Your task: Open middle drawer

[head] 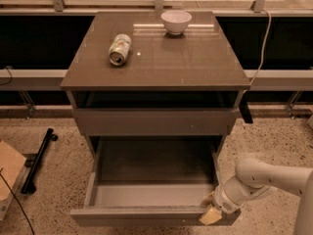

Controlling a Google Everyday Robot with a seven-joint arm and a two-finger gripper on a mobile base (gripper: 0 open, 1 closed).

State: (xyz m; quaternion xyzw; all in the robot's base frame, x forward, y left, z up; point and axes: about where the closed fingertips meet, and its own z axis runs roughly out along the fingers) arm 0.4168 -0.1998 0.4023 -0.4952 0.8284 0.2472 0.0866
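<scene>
The middle drawer [151, 214] stands pulled far out of the grey-brown cabinet, below the closed top drawer front [154, 122]. Its deep grey box interior [154, 168] is bare. My gripper [212, 212] is at the right end of the drawer's front panel, touching its top edge near the right corner. My white arm [264, 180] reaches in from the lower right. The lowest drawer is hidden under the open one.
On the cabinet top [195, 58] lie a tipped can [120, 49] and a white bowl [176, 21]. A black rod [39, 158] and a cardboard piece [7, 173] lie on the speckled floor at left. A cable [264, 38] hangs at right.
</scene>
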